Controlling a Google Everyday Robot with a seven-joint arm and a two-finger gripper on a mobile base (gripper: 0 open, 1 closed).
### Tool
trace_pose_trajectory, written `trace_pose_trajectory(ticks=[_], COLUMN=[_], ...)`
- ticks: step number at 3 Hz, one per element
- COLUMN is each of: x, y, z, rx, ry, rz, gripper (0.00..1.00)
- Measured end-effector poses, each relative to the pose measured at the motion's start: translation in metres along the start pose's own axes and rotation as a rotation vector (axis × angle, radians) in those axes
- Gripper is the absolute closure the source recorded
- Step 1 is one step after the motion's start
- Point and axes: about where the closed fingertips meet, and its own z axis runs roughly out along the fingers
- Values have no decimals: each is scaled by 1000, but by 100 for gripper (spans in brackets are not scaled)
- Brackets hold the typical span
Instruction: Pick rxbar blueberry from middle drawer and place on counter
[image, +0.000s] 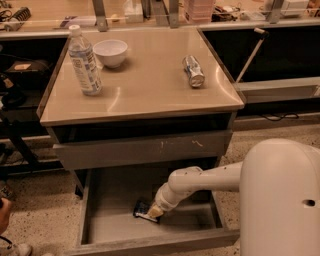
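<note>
Down in the middle drawer (107, 222), gripper (154, 213) touches rxbar blueberry (142, 210), jaws' state unclear; lift and tabletop (145, 87) placement remain.

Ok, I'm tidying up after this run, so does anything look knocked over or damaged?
The silver drinks can lies on its side on the glossy beige counter, and the grey drawer front bears pale scratches. The gripper is down at the dark snack bar in the open grey drawer.
</note>
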Motion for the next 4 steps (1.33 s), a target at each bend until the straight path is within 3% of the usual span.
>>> trace_pose_trajectory(ticks=[3,4], x=[3,3], y=[39,48], z=[-64,-96], rx=[5,30], ry=[-51,-66], rz=[126,152], gripper=[100,100])
